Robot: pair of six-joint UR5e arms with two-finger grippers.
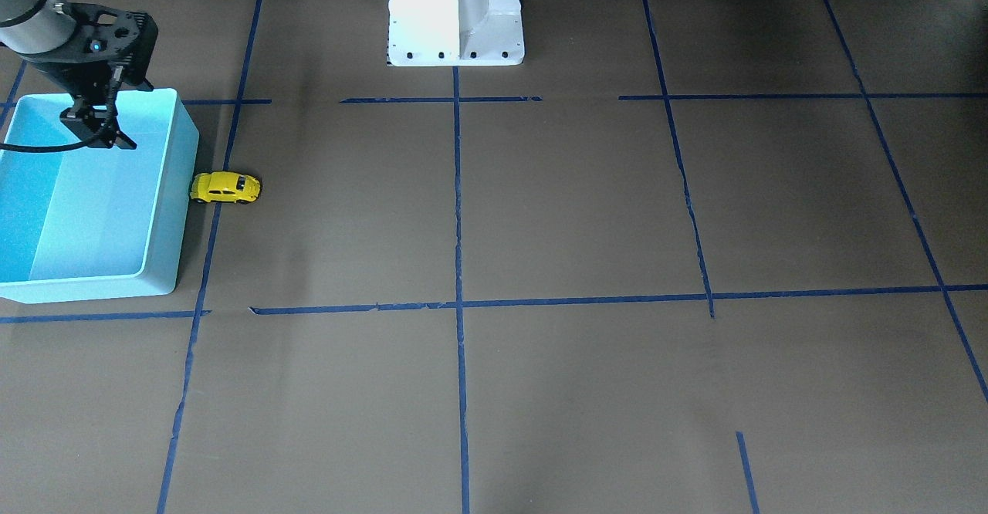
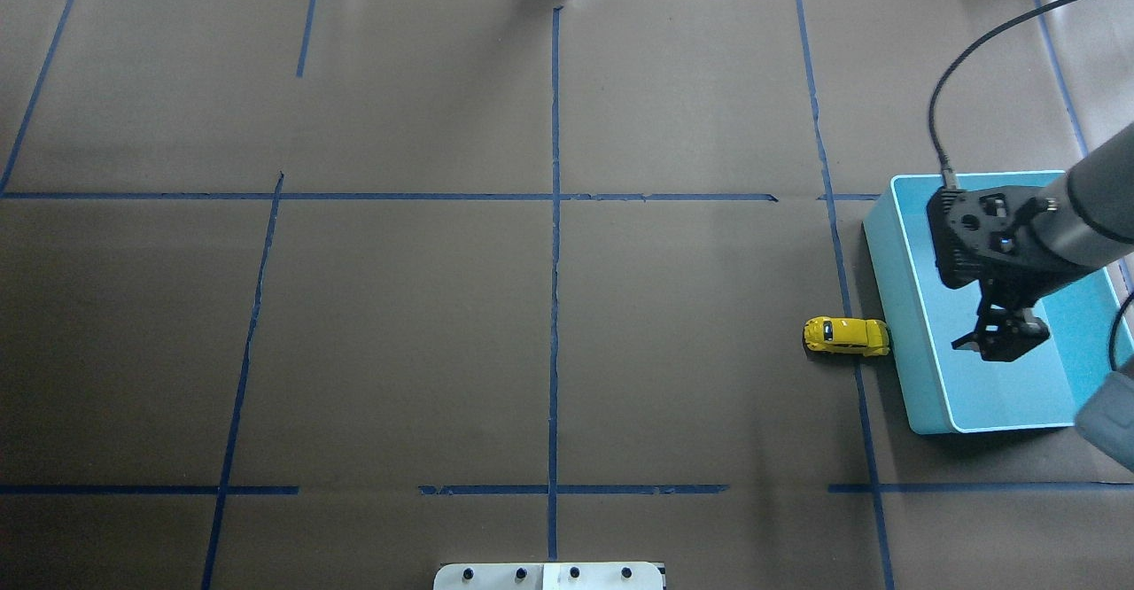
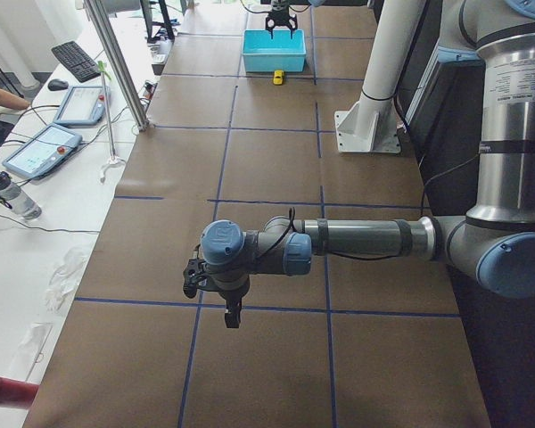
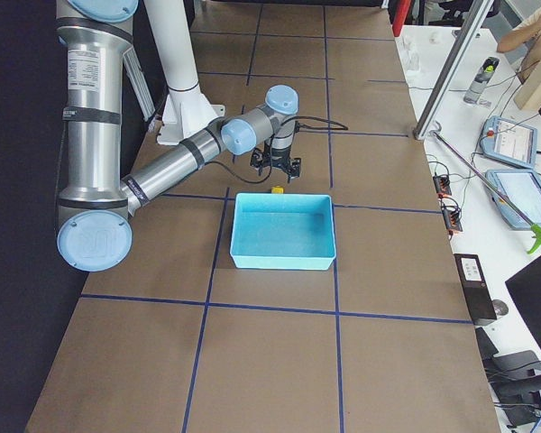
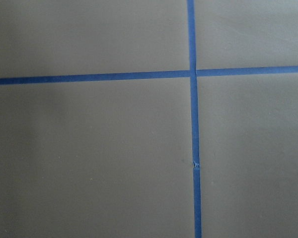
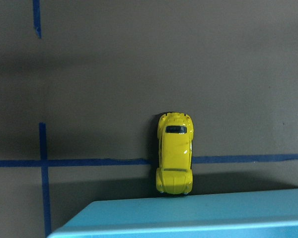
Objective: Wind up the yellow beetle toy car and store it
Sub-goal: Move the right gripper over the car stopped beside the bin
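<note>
One car beside the fingers – not between them

Right gripper (image 2: 999, 342) hangs over the light blue bin (image 2: 890, 262), fingers spread; the yellow beetle toy car (image 2: 846, 336) sits lower, off to their side, against the bin's outer wall. Left gripper (image 3: 231, 314) – finger state unclear.

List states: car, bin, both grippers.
Bin, upright, open top, nothing inside.
Car, upright on its wheels on the table, outside the bin, one end at its wall.
Right gripper, open, empty, raised by the bin.
Left gripper, raised over the table far from the car; open or shut cannot be told.
</note>
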